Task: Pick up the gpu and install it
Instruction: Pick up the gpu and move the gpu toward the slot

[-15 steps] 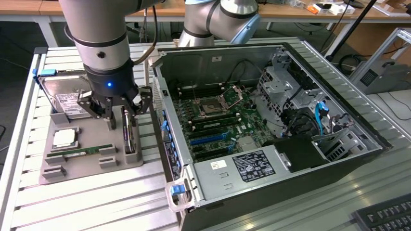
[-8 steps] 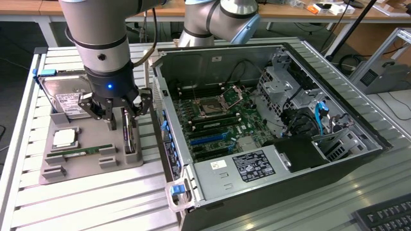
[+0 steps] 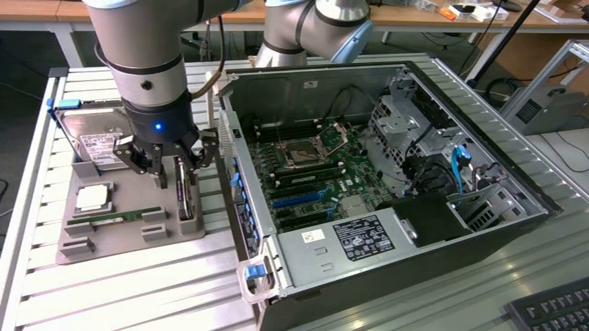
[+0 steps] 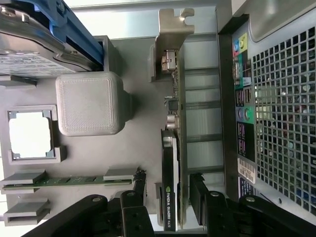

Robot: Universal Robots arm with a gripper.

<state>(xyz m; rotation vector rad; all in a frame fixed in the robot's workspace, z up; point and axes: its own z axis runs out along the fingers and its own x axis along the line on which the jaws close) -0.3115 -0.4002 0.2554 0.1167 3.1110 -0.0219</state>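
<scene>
Bench top (image 3: 138, 289) is ribbed aluminium slats, light grey, with wooden desks (image 3: 405, 17) behind it. Going from the exterior view's left: grey parts tray (image 3: 101, 249) lies flat on the slats. On it, hard drive (image 3: 92, 141) with a blue handle at the end far from the camera, then CPU (image 3: 93, 198), then RAM stick (image 3: 115, 217) in its holders. gpu (image 3: 187, 200) stands on edge in a slot on the tray's side nearest the case, silver bracket (image 4: 173, 29) at the end away from the fingers. Gripper (image 4: 168, 183) sits low over the card, jaws apart, one finger (image 4: 139, 187) each side. Wrist view shows a gap on both sides, so not clamped. Just beside the tray: PC case (image 3: 387, 172) on its side, panel off, motherboard (image 3: 313, 158) exposed. Keyboard (image 3: 552, 310) at the near corner on the exterior view's right, aluminium frame (image 3: 556, 76) further back.
</scene>
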